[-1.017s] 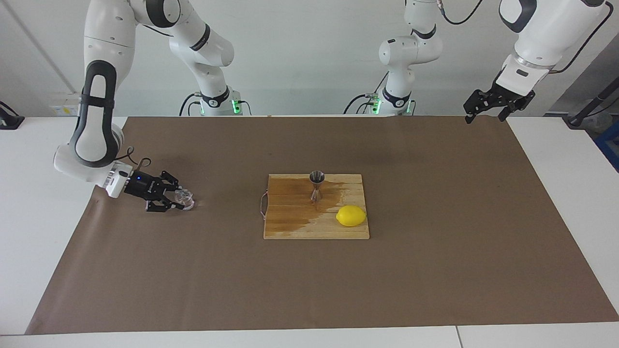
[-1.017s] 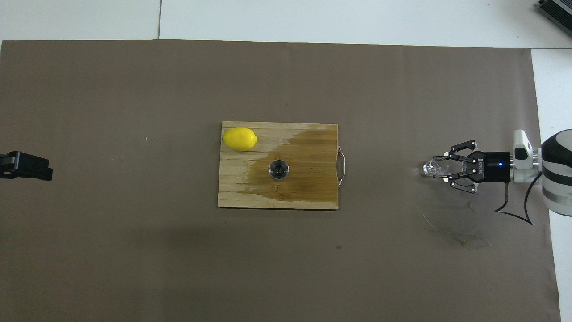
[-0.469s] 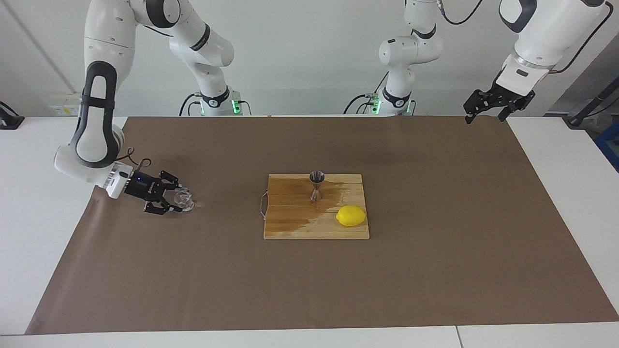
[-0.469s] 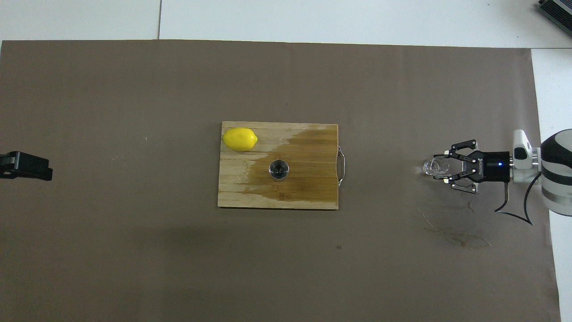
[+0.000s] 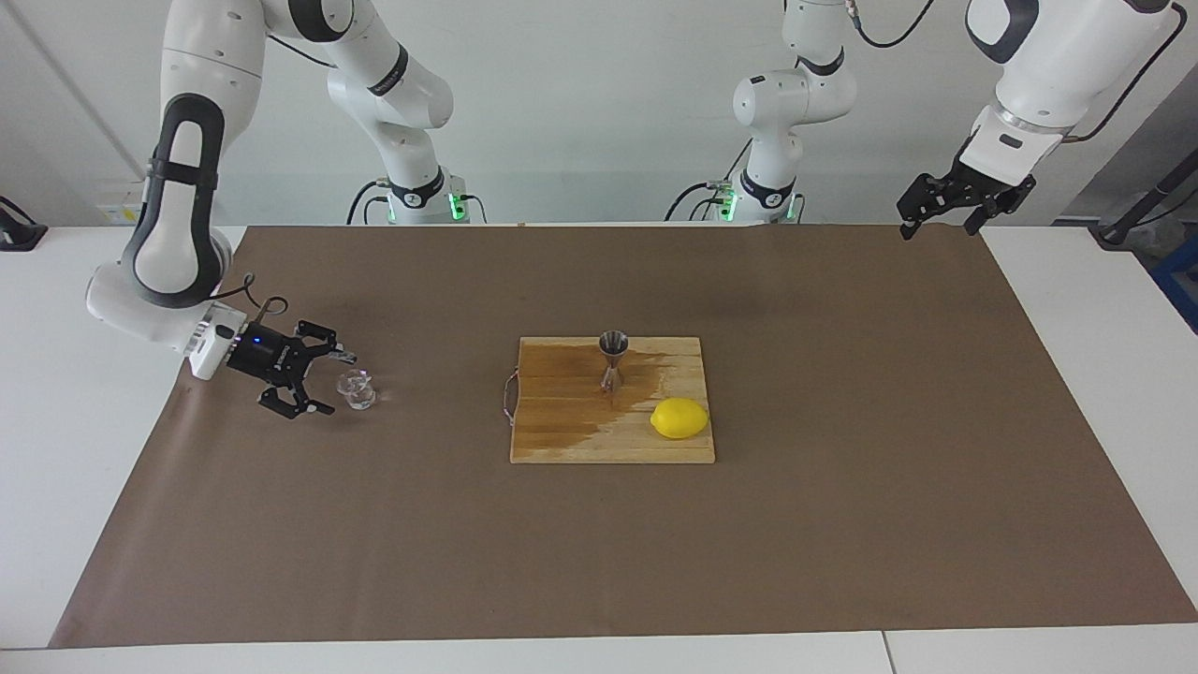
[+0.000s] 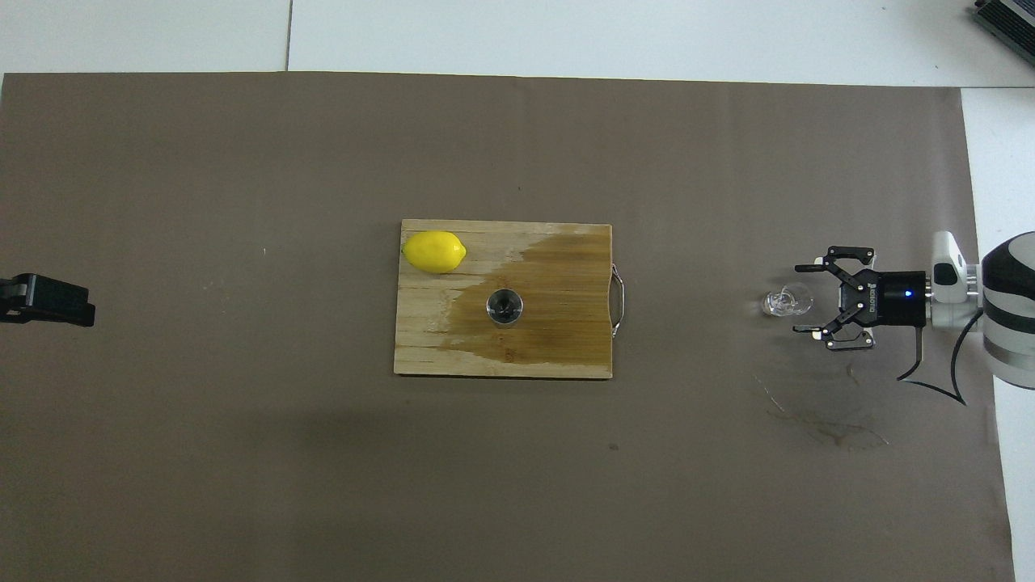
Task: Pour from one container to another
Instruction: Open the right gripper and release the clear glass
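The small clear glass cup (image 5: 357, 390) (image 6: 786, 303) stands upright on the brown paper at the right arm's end of the table. My right gripper (image 5: 337, 384) (image 6: 798, 298) lies level with it and is open. Its fingers spread wide to either side of the cup's rim and are clear of the glass. The steel jigger (image 5: 613, 359) (image 6: 504, 307) stands upright on the wooden cutting board (image 5: 562, 435) (image 6: 566, 360), amid a dark wet patch. My left gripper (image 5: 939, 225) (image 6: 48, 300) waits open and empty, raised over the left arm's end of the paper.
A yellow lemon (image 5: 679, 417) (image 6: 434, 251) rests on the board's dry corner, farther from the robots than the jigger. The board has a metal handle (image 6: 619, 301) on the side toward the glass cup. Faint stains (image 6: 817, 424) mark the paper near the right arm.
My right gripper has opened and let go of the glass cup, then drawn back a little toward its own end. The cup now stands free on the paper. The left arm has not moved.
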`<state>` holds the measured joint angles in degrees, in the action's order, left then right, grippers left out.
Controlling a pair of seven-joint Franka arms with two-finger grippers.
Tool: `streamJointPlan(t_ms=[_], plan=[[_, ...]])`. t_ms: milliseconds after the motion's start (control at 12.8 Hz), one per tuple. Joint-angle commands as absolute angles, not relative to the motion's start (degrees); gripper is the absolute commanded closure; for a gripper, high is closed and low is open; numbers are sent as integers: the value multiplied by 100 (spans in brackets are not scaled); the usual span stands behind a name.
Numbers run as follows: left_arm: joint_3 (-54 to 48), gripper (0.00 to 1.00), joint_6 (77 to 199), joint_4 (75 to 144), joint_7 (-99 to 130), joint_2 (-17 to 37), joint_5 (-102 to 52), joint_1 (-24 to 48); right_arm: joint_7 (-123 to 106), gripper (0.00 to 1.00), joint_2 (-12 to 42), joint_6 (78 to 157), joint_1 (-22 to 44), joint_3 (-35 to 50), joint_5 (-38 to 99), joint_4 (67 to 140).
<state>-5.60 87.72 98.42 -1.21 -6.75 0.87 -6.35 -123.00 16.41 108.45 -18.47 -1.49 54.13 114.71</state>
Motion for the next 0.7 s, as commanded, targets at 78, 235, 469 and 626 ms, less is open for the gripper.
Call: streamJointPlan(t_ms=[78, 235, 469, 626], plan=[[-589, 0, 8745, 9958, -114, -791, 141, -686, -10211, 0, 670, 10968, -1521, -141, 4837, 11637], [-589, 0, 8745, 9958, -114, -791, 141, -686, -9084, 0, 327, 11144, -1363, -132, 4397, 11602], [-589, 0, 8754, 9958, -114, -791, 141, -686, -7476, 0, -95, 11450, -1073, -123, 3441, 11575], [-589, 0, 8745, 9958, -114, -791, 141, -686, -6526, 0, -245, 11609, -897, -114, 2781, 11549]])
